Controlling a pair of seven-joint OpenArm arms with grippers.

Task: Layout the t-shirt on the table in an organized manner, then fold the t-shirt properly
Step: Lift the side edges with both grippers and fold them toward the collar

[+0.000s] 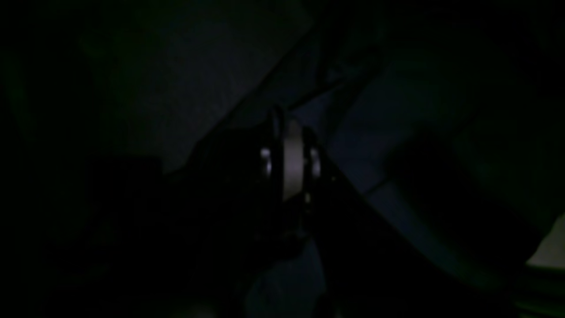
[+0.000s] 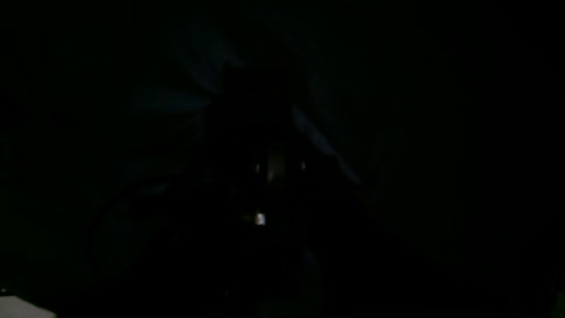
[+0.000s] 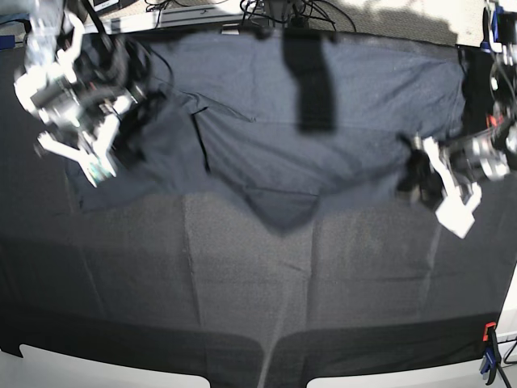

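The table (image 3: 242, 267) is showing its black cloth nearest the base camera, white edges peeking out at the bottom and a clamp (image 3: 489, 349) sitting at the lower right corner. The t-shirt (image 3: 266, 137) is lying spread across the far half, its lower edge sagging to a point near the middle. The right gripper (image 3: 109, 133) is pinching the t-shirt's edge on that view's left, jaws clenched. The left gripper (image 3: 416, 178) is clenched on the opposite edge. Both wrist views are too dark to read.
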